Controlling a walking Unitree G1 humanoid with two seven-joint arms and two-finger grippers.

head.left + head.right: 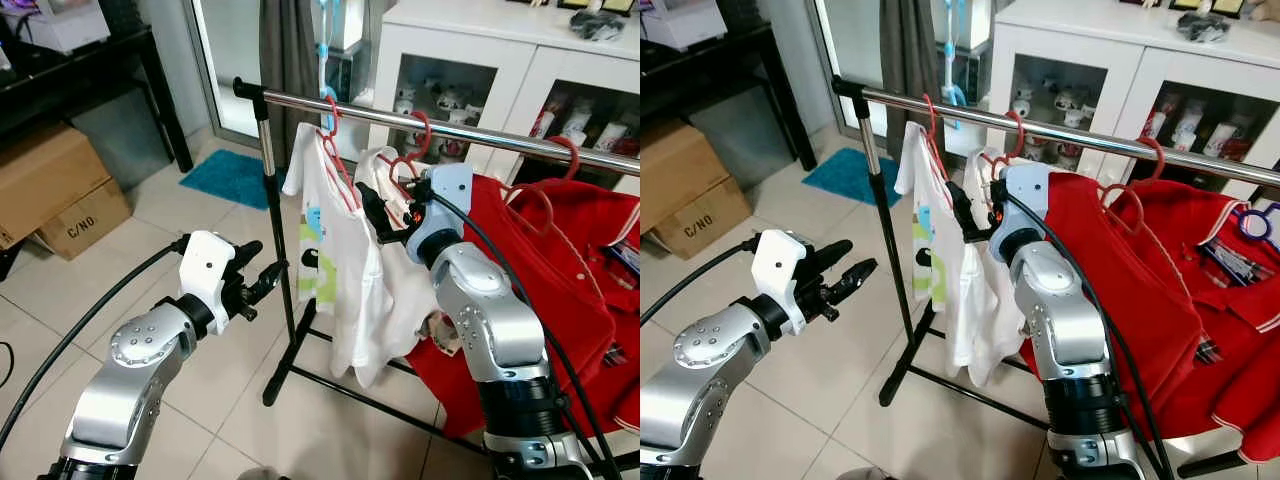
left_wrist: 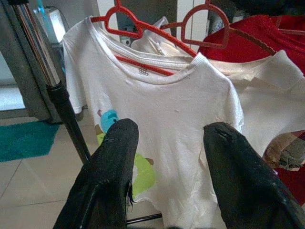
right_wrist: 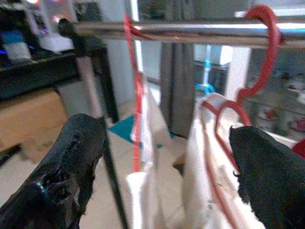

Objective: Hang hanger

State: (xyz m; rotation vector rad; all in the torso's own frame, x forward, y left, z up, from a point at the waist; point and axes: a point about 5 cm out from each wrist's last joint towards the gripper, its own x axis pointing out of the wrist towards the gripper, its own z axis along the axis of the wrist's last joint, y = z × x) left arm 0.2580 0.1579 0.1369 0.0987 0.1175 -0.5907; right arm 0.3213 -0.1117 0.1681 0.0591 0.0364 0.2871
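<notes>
A chrome clothes rail (image 1: 450, 128) runs from far left to near right across the scene, carried at its left end by a black upright post (image 1: 278, 250) on a black floor base. Three red hangers hang from it by their hooks. The leftmost hanger (image 1: 335, 150) carries a white T-shirt (image 1: 335, 260) with a blue and green print; its hook is over the rail and its long axis lies roughly crosswise to the rail, shoulders sloping down to either side. The second hanger (image 1: 405, 160) carries a second white garment (image 1: 400, 290), just beside the first. The third hanger (image 1: 572, 150) lies further right among red shirts (image 1: 570, 280); how many red shirts there are cannot be told.

The right claw (image 1: 375, 215) is raised between the two white garments, just below the rail; in the right wrist view its two black fingers (image 3: 71, 162) stand wide apart, released, with both white-garment hangers seen between them. The left claw (image 1: 262, 272) is held low, to the left of the post and apart from the T-shirt, its fingers (image 2: 109, 176) likewise spread and holding nothing.

Behind the rail stands a white glass-door cabinet (image 1: 470, 60). On the tiled floor at far left are two cardboard boxes (image 1: 60, 195) and one teal mat (image 1: 232, 175).
</notes>
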